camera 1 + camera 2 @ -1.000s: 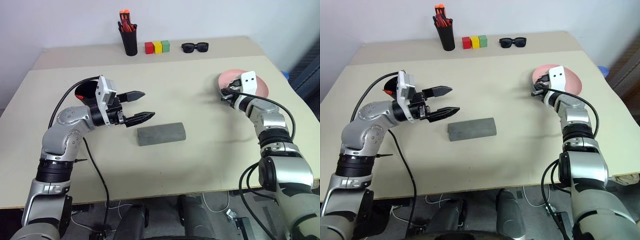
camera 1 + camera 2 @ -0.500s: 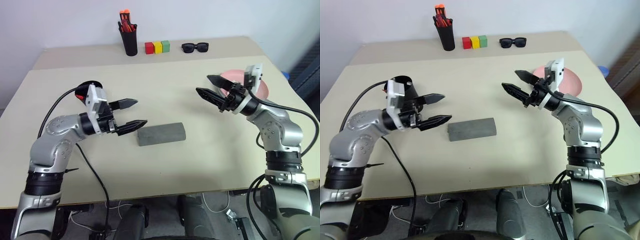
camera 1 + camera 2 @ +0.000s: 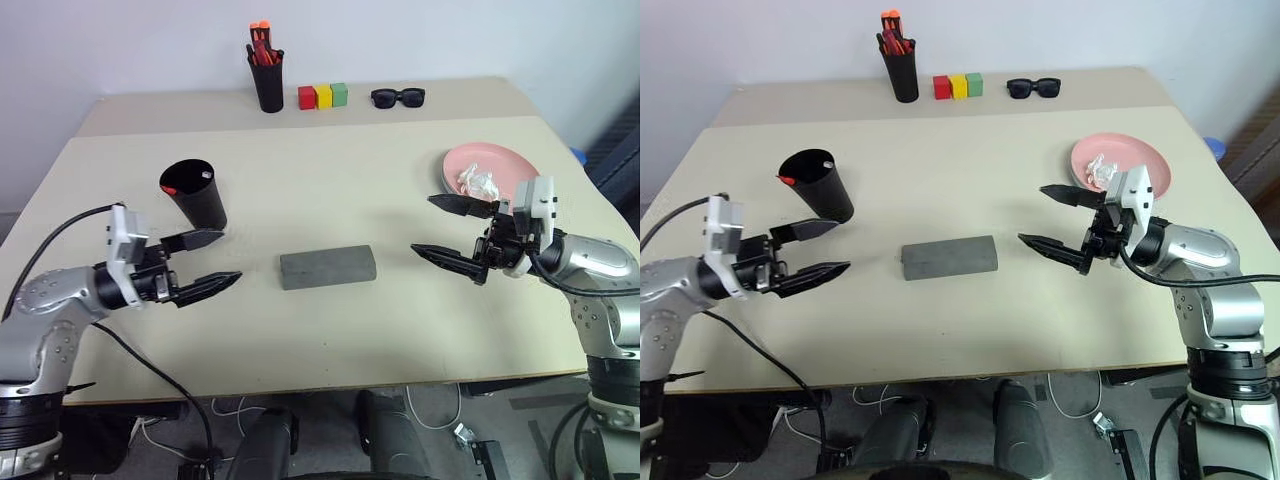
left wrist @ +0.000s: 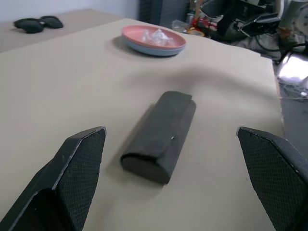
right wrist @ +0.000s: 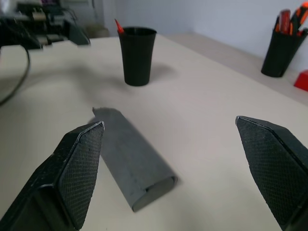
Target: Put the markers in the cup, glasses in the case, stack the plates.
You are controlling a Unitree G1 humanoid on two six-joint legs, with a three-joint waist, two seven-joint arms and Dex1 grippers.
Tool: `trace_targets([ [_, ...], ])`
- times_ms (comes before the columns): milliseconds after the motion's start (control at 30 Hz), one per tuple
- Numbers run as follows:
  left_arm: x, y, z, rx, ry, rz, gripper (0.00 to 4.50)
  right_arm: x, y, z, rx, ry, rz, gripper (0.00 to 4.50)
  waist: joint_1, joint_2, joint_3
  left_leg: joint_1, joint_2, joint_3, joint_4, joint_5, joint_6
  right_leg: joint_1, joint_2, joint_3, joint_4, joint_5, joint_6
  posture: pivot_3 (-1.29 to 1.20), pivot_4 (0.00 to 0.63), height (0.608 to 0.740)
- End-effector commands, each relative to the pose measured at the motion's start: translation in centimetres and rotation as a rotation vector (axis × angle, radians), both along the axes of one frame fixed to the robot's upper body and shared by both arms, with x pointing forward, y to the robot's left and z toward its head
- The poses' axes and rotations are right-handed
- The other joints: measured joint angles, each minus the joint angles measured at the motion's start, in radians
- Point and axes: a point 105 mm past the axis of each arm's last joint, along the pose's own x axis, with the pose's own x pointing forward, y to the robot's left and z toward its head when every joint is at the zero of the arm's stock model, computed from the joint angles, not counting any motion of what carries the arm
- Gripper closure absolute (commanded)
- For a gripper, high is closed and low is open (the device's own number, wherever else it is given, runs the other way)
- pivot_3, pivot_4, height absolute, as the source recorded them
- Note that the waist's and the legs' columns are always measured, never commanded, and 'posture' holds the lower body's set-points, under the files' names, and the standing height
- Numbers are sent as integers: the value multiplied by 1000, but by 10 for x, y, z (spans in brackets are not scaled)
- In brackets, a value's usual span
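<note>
Left gripper (image 3: 205, 262): jaws wide apart, empty | right gripper (image 3: 445, 229): jaws wide apart, empty; case (image 3: 328, 267) between.

Both arms are silver-grey metal with rounded joint housings and black ribbed collars, each wrist carrying a white camera block, a looping black cable and tapered black jaws with finely dimpled inner faces.

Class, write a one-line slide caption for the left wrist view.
Open left gripper faces the closed grey case on the table, pink plate stacked on blue beyond.
</note>
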Motion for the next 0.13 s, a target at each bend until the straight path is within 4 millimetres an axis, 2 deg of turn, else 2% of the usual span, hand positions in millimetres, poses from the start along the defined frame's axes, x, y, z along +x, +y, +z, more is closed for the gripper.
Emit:
trace_targets([
  [33, 2, -2, 3, 16, -63, 17, 0, -3, 1, 12, -18, -62, -7, 19, 2, 0, 0, 0, 0, 0, 0, 0, 0, 0, 0, 0, 0, 0, 0, 0, 150, 740],
  [133, 2, -11, 3, -22, -66, 16, 0, -2, 5, 18, -26, -71, -7, 19, 4, 0, 0, 0, 0, 0, 0, 0, 0, 1, 0, 0, -1, 0, 0, 0, 150, 740],
])
